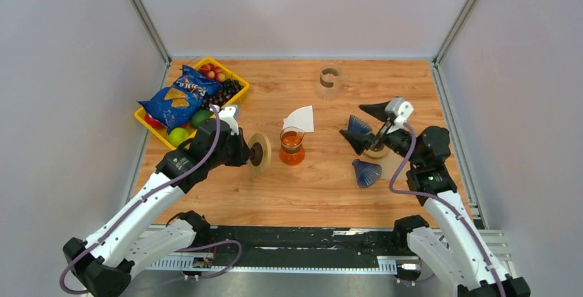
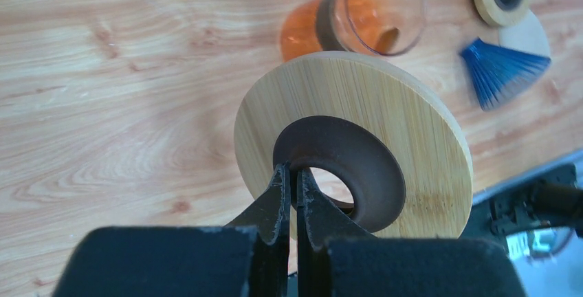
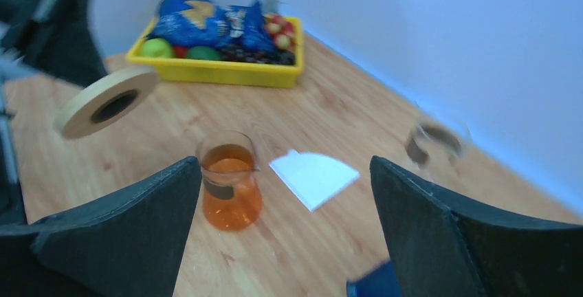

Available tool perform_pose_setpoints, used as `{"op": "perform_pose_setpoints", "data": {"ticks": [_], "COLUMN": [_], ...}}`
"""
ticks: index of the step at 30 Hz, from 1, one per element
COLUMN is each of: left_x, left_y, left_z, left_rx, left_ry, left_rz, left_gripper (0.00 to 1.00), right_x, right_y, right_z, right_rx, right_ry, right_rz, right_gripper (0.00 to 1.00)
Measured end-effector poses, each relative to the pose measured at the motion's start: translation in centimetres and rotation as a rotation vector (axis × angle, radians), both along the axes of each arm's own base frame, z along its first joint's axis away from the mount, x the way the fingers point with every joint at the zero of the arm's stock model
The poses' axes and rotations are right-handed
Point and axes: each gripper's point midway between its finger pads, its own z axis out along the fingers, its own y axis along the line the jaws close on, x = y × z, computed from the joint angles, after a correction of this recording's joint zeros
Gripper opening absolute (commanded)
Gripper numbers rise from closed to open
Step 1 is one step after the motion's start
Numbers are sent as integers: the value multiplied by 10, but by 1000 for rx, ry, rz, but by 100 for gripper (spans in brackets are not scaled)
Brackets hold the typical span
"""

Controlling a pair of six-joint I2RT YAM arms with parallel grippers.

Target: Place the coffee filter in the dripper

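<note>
Left fingers (image 2: pixel 276 204) on bamboo-ringed dripper (image 2: pixel 412 142)

1. Left arm (image 1: pixel 146 205) and right arm (image 1: pixel 457 238): white tubular links, bulky black joints.
2. A purple cable (image 1: pixel 217 132) loops along each arm.
3. A white camera block (image 1: pixel 230 113) caps each wrist.
4. Jaws are black, wedge-shaped, rough-surfaced.
</note>
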Motion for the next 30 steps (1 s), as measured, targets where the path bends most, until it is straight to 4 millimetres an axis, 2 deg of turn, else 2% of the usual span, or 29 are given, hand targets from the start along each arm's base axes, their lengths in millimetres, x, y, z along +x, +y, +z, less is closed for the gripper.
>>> {"op": "perform_pose_setpoints", "data": {"ticks": [5, 9, 12, 16, 19, 21, 24, 30], "left_x": [-18, -26, -32, -40, -45, -48, -52, -56], "left_y": [-16, -24, -27, -30, -33, -34, -34, -35], "left_z": [0, -8, -17, -26, -30, -35, -41, -45], "left_rx": [-19, -3, 17, 32, 37, 45, 58, 63], "left_ry": [70, 138, 198, 252, 290, 315, 350, 378], "left_rz": [-137, -208, -255, -305, -345, -363, -385, -414], "left_gripper": [0, 0, 0, 0, 0, 0, 0, 0], "right_x": [-42, -62, -74, -96, -105, -107, -111, -121], "right_y": [78, 121, 151, 190, 197, 195, 195, 207], "right_z": [16, 14, -9, -57, -89, -100, -109, -117], "right_rx": [-383, -553, -677, -858, -966, -1006, -1042, -1065], "right_ry": [-456, -688, -782, -820, -813, -814, -828, -860], "right_rz": [394, 599, 725, 907, 1010, 1045, 1086, 1140], "right_gripper": [100, 96, 87, 76, 76, 72, 67, 55]}}
